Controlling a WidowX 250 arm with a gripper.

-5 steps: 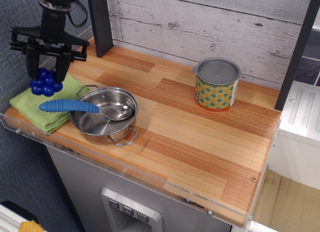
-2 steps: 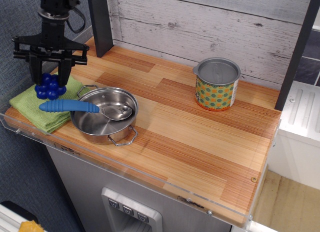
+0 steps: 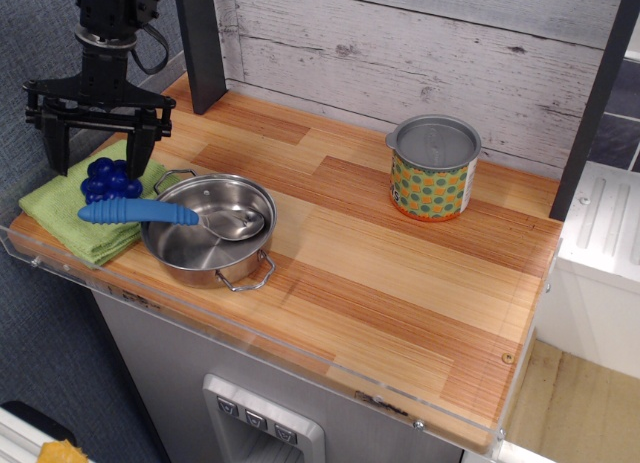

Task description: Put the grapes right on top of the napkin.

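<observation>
The grapes [image 3: 110, 179], a small bunch of glossy deep-blue balls, rest on the light green napkin [image 3: 60, 211] at the left end of the wooden counter. My gripper [image 3: 100, 148] hangs just above them with its two black fingers spread wide on either side of the bunch, open and holding nothing.
A steel pot [image 3: 208, 230] stands right of the napkin, with a blue-handled spoon [image 3: 140, 213] lying across its rim and over the napkin, close in front of the grapes. A patterned tin can [image 3: 433, 168] stands at the back right. A dark post [image 3: 200, 45] rises behind the gripper.
The gripper, shut on the grapes a second ago, lowered them onto the napkin, opened its fingers wide and let go. The grapes now lie a little to the right.
</observation>
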